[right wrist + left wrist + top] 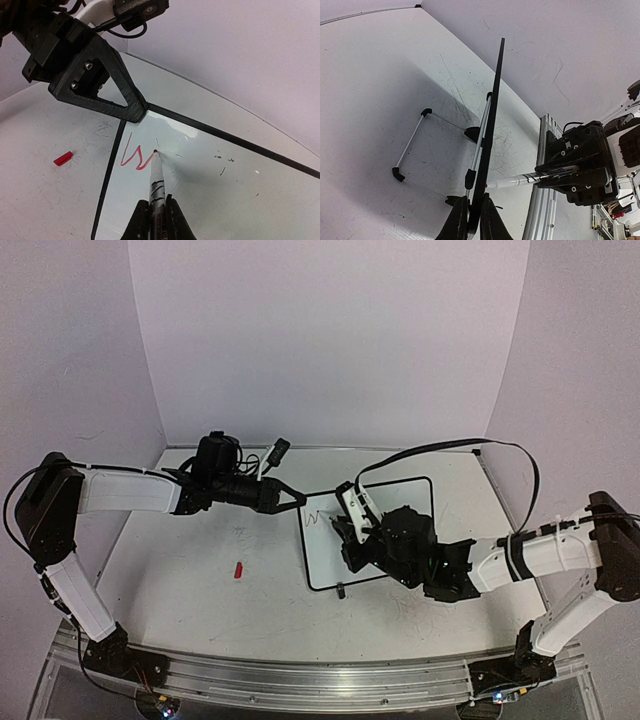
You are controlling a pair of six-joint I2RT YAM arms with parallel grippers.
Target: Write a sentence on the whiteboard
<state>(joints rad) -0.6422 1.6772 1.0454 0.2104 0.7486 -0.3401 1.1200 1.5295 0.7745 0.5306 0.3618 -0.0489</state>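
The whiteboard (330,560), white with a thin black frame, stands tilted at the table's middle. My left gripper (298,500) is shut on its top-left corner; in the left wrist view the jaws (474,220) pinch the black frame edge (492,115). My right gripper (352,532) is shut on a white marker (156,182), tip touching the board (210,200). The sentence (137,157) is only a red "W" near the board's upper left. The marker also shows in the left wrist view (520,180).
A red marker cap (239,569) lies on the scuffed tabletop left of the board, also in the right wrist view (63,158). The board's wire stand (412,145) rests behind it. An aluminium rail (300,675) runs along the near edge.
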